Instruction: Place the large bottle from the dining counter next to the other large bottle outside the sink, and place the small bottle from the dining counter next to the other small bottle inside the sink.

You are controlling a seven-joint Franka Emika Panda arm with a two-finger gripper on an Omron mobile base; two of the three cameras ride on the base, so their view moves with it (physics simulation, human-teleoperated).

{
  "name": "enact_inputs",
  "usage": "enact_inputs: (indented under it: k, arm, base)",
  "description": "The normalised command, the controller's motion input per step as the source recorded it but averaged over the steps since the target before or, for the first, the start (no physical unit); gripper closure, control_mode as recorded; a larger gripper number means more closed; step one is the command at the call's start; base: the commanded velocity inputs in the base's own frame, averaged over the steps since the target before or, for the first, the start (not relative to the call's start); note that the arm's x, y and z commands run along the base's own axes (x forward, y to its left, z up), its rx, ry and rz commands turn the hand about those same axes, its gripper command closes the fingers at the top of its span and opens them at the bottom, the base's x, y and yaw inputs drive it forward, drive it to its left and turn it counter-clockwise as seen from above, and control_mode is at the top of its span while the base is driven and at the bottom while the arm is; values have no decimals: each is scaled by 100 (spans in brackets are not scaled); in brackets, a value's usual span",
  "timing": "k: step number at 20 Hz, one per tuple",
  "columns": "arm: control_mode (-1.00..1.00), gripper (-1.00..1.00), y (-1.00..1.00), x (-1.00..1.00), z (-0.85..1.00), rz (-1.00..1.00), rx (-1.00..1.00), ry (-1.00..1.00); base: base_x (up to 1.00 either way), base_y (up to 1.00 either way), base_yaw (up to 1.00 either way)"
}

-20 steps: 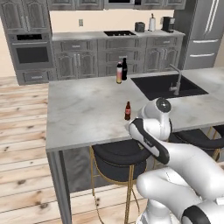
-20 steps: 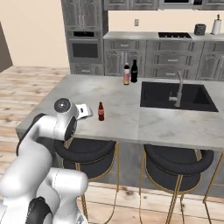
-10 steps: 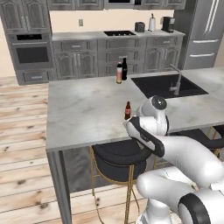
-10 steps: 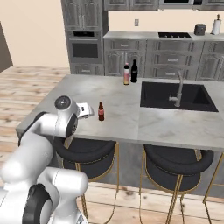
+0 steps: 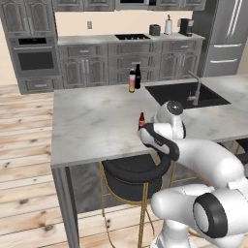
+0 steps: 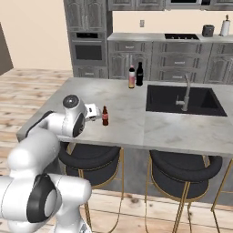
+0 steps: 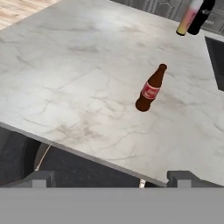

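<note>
On dining counter [image 7: 78, 78]: small bottle [image 7: 151, 89] upright.

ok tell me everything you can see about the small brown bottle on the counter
The small bottle is short, brown and glassy-looking, with a red label around its middle and a narrow neck ending in a brown top. It stands upright on the dining counter, near its front edge, well apart from the two tall bottles by the sink. Nothing touches it; the open fingers are short of it.
</note>
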Motion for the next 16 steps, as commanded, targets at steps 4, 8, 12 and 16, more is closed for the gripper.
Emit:
enact_inputs:
  k: [4, 8, 12, 16]
  arm:
    - [-100, -100, -12, 16, -6, 0, 0, 1]
    - [-100, -100, 0, 5, -11, -4, 0, 0]
    - [-100, -100, 0, 0, -9, -5, 0, 0]
    - [-100, -100, 0, 0, -7, -8, 0, 0]
  base:
    - [0, 0, 0]
    - [0, 0, 0]
    - [0, 0, 0]
    - [0, 0, 0]
